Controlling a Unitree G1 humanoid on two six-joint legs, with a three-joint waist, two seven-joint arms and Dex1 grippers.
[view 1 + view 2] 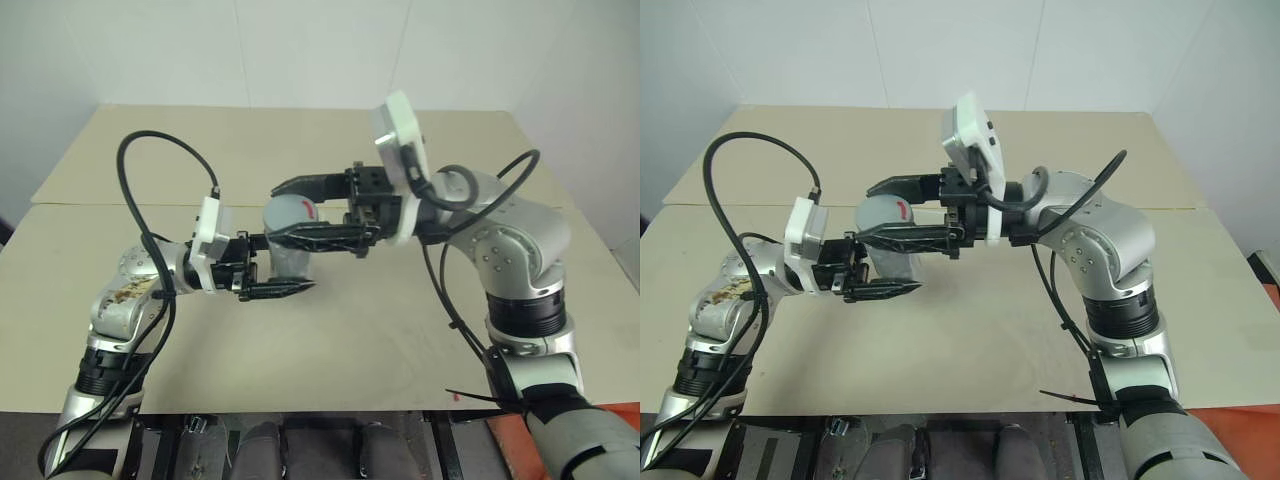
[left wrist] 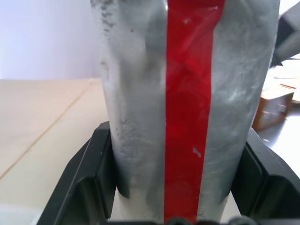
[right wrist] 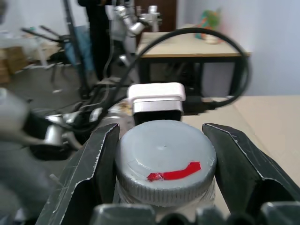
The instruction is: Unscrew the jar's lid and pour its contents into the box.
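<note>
The jar [image 1: 287, 248], a shiny silver cylinder with a red stripe [image 2: 187, 117], is held upright above the beige table. My left gripper [image 1: 285, 264] comes in from the left and is shut on the jar's lower body, with one black finger [image 2: 89, 178] on each side. The lid [image 3: 164, 159], grey with a red mark on top, sits on the jar. My right gripper [image 1: 275, 210] reaches in from the right and is shut on the lid, its fingers [image 3: 243, 173] pressed against the rim. The box is hidden.
The table [image 1: 350, 330] is made of two boards with a seam [image 1: 90, 205] running across the far part. Its front edge is near my body. Black cables loop above both arms. Another table [image 3: 201, 47] and some equipment stand beyond, in the right wrist view.
</note>
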